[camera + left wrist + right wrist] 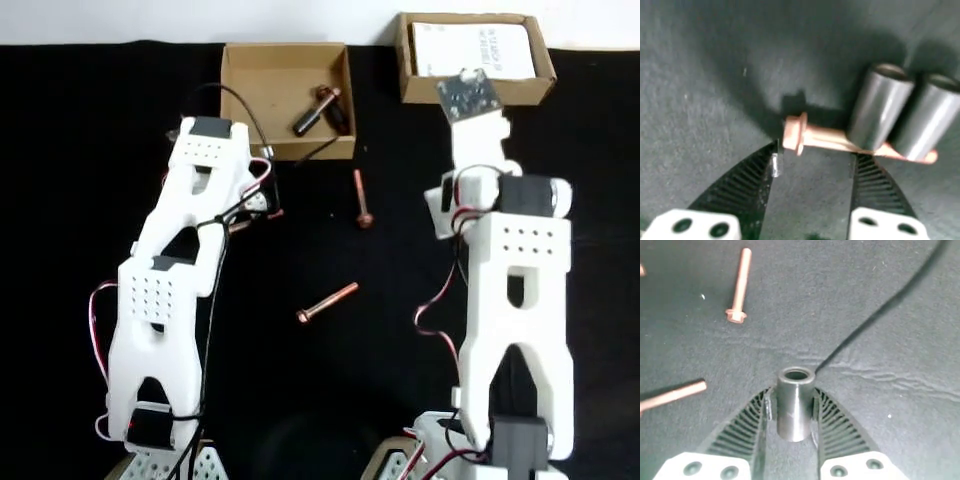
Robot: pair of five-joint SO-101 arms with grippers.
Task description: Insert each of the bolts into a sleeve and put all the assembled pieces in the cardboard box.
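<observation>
Two loose bolts lie on the black table (380,380): one bolt (362,198) at 1 o'clock from the table's middle, a second bolt (328,302) just by the middle at 6 o'clock. Left gripper (815,155): fingers spread, gripping nothing; a third bolt (805,136) lies flat just past the tips, its shank crossed by two grey sleeves (880,110) side by side. Right gripper (792,395): fingers pinch an upright sleeve (795,407). Cardboard box (255,95) sits at 12 o'clock, with dark pieces (318,112) inside.

Black cloth surface (890,315) lies beneath the right claw (791,397). Past the claw stands an open carton (527,88) containing white paper (470,45).
</observation>
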